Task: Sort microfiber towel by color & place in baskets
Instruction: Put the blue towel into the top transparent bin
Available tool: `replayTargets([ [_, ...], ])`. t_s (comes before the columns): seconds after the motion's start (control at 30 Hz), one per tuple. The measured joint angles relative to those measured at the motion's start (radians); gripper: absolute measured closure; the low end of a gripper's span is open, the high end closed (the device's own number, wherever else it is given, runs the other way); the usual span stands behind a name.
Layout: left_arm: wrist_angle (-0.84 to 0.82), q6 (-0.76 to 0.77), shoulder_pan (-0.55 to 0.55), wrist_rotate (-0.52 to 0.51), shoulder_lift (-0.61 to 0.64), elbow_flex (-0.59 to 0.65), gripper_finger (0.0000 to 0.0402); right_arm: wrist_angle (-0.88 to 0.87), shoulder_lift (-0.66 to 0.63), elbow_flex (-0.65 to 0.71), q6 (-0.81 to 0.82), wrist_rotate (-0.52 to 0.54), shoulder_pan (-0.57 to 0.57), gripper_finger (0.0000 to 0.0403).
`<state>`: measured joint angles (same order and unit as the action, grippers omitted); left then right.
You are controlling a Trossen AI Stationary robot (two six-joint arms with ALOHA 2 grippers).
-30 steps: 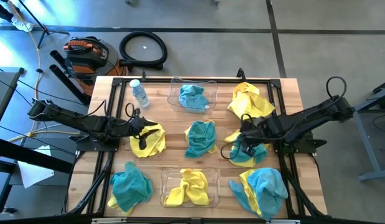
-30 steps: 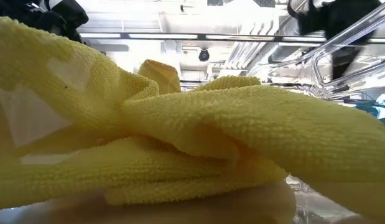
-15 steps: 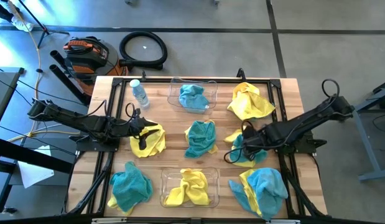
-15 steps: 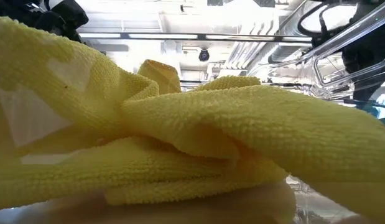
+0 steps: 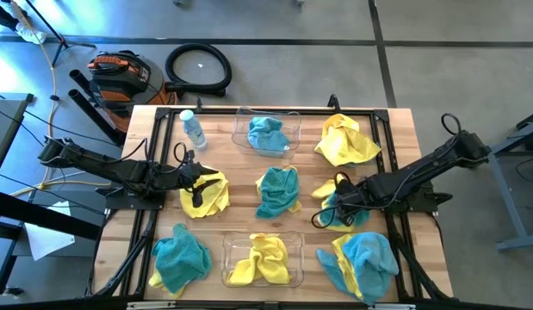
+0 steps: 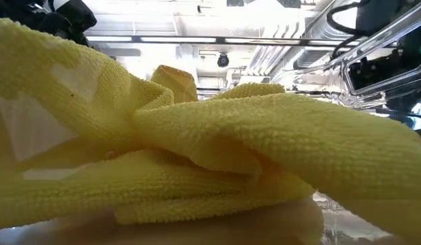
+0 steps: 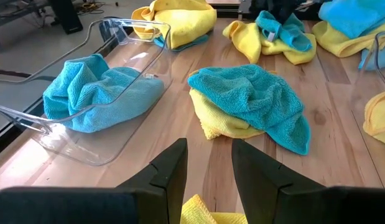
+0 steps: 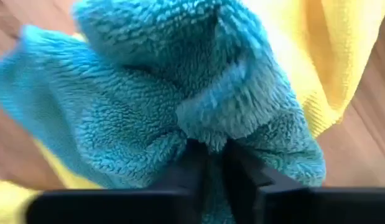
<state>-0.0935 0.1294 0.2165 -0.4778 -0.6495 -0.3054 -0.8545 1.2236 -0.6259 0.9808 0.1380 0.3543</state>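
Note:
My right gripper (image 5: 337, 207) points down at the table's right middle, shut on a teal towel (image 8: 148, 106) that lies on a yellow towel (image 8: 332, 56). My left gripper (image 7: 208, 168) waits open at the left, above a yellow towel (image 5: 204, 195). The far basket (image 5: 288, 116) holds a teal towel (image 5: 266, 133). The near basket (image 5: 294, 277) holds yellow towels (image 5: 262, 258), which fill the low view (image 6: 196, 150). My right gripper pinches a raised fold of the teal towel (image 8: 208, 134) between its two fingers, coming from above and pointing down. The rest of the towel lies bunched on the yellow towel and the table.
Loose towels lie about: yellow at the far right (image 5: 345, 142), teal over yellow in the middle (image 5: 277, 191), teal at the near left (image 5: 180, 258), teal with yellow at the near right (image 5: 362, 263). A clear water bottle (image 5: 192, 129) stands at the far left.
My right gripper has come down and a little toward the table's near edge, onto the teal towel at the right middle. The towels have stayed where they lay.

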Motion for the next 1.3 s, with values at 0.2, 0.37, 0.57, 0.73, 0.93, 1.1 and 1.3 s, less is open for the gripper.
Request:
replayTargets([
  [0.2,0.0,-0.037,0.0,-0.005,0.0,0.0,0.0287,-0.115,0.0,-0.14,-0.03,0.007,0.0,0.0383],
  [0.37,0.008,-0.123,0.0,-0.035,0.0,0.0,0.0287,-0.283,0.0,-0.322,-0.069,0.104,0.0,0.0398],
  [0.57,0.009,-0.127,0.0,-0.053,0.0,0.0,0.0287,-0.363,0.0,-0.559,-0.178,0.338,-0.002,0.04],
  [0.73,0.009,-0.14,0.0,-0.054,0.0,0.0,0.0287,-0.283,0.0,-0.718,-0.377,0.506,-0.057,0.0401],
  [0.93,0.009,-0.141,0.0,-0.054,0.0,0.0,0.0287,-0.035,0.01,-0.809,-0.728,0.52,-0.213,0.0402],
  [1.1,0.011,-0.142,0.0,-0.056,0.0,-0.002,0.0287,0.184,0.065,-0.815,-0.933,0.363,-0.387,0.0402],
  [1.3,0.014,-0.142,0.0,-0.06,0.0,-0.002,0.0287,0.372,0.195,-0.815,-1.023,0.184,-0.562,0.0402],
])
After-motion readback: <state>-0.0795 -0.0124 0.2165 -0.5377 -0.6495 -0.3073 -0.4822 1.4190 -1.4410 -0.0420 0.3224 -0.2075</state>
